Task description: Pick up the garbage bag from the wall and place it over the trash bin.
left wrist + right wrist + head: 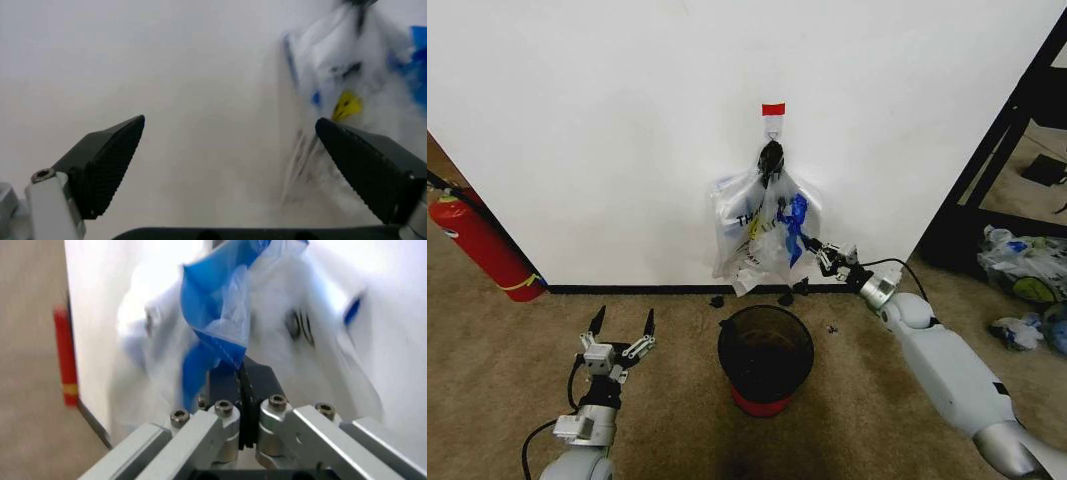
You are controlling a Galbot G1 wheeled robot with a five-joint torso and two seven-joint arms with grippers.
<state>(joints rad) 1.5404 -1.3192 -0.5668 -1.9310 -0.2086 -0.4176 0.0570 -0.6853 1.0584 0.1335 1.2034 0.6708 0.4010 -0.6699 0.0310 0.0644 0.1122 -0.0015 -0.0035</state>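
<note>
Plastic hangs in a bunch from the hook [772, 128] under the red tape square [773, 108] on the wall [627, 130], and the garbage bag [789, 228] is at the bunch's right side. The right gripper [811, 244] reaches in from the right, its jaws pressed together on a blue patch of that bag. The trash bin [766, 357] stands on the carpet just below the bags. The left gripper [622, 325] hovers left of the bin, jaws wide and holding nothing. A fire extinguisher [479, 243] leans by the wall at far left; clear sacks [1022, 270] lie at right.
</note>
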